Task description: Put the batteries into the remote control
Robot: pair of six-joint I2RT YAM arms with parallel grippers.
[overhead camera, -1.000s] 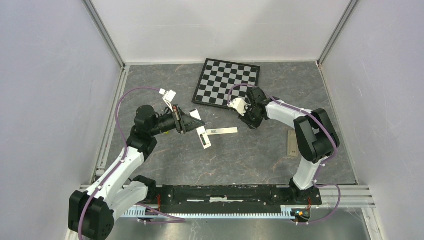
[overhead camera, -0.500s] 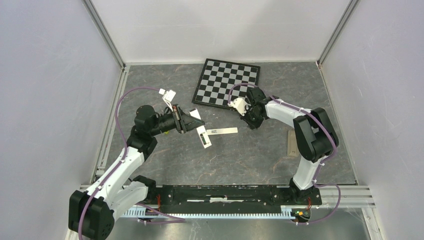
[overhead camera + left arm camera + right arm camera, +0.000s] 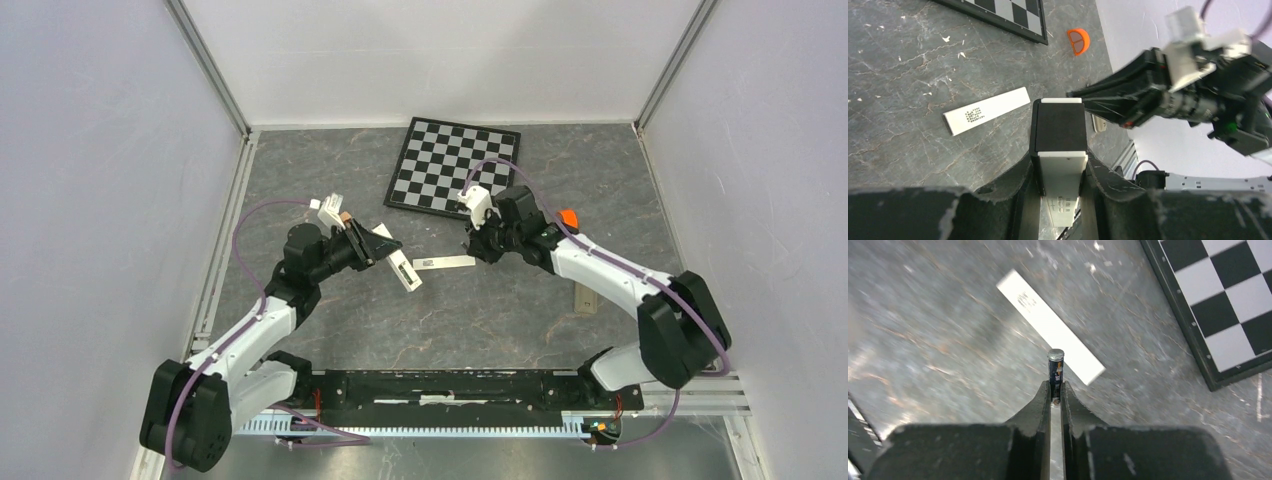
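**Holding remote and battery apart**

Clamping the remote control (image 3: 1058, 150) by its long edges in the left gripper (image 3: 1060, 167), left of centre, dark panel at its outer end. Pinching one battery (image 3: 1055, 367) between the closed-tight fingers of the right gripper (image 3: 1056, 390), tip sticking out past them, right of the remote and not touching it, close to a white labelled strip (image 3: 1050, 326) lying flat. Leaving an orange cap (image 3: 568, 216) further right, near the checkerboard (image 3: 455, 166)
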